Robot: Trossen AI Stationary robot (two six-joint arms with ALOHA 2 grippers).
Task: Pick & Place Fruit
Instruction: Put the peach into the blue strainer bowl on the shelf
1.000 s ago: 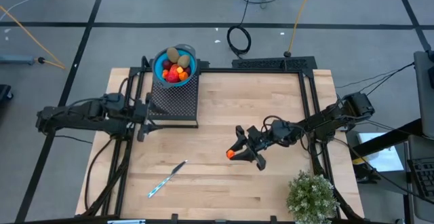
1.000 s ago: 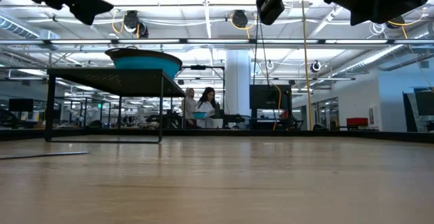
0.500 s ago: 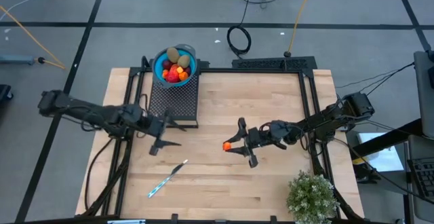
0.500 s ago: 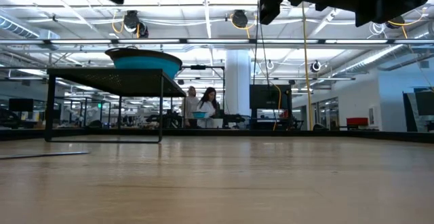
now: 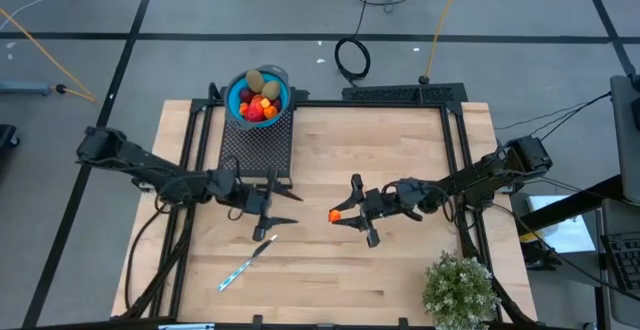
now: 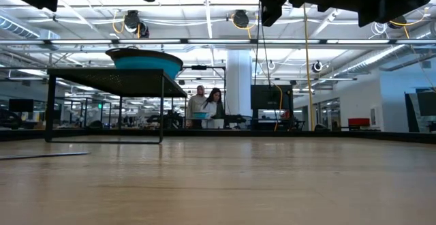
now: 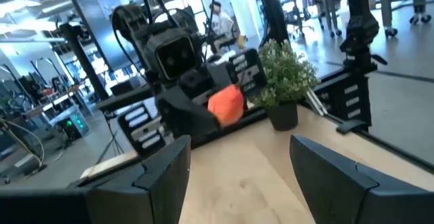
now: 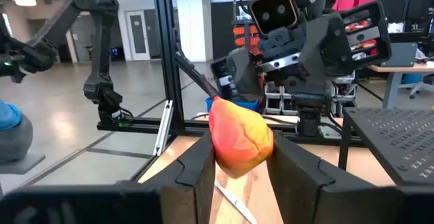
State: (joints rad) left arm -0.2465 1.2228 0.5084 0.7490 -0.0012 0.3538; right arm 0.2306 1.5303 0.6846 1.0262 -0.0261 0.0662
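My right gripper (image 5: 340, 215) hovers over the middle of the table, shut on the larger red-orange fruit (image 8: 239, 140). My left gripper (image 5: 278, 208) is open and faces it from the left, a short gap away; the fruit (image 7: 226, 106) shows ahead of its spread fingers. The other fruit (image 5: 258, 100) lie piled in a blue bowl (image 5: 283, 90), which stands on a black mesh stand (image 5: 255, 148) at the far left of the table. My right gripper pinches the red-orange fruit by its two opposite sides (image 8: 215, 142) between both fingers (image 8: 196, 173). The fingers come level, pointing toward the table's left. The fruit is lifted clear of the table and sticks out past the fingertips toward my left gripper.
A thin silver-blue knife-like stick (image 5: 245, 264) lies near the front left of the table. A bushy green plant (image 5: 460, 288) stands at the near right corner. Bare wood lies between the two arms and along the near edge. People stand far back in the room (image 6: 208, 106).
My left gripper has swung from beside the mesh stand toward the table's middle, now facing my right gripper. My right gripper has shifted slightly to the left and turned, carrying the fruit, then stayed still.
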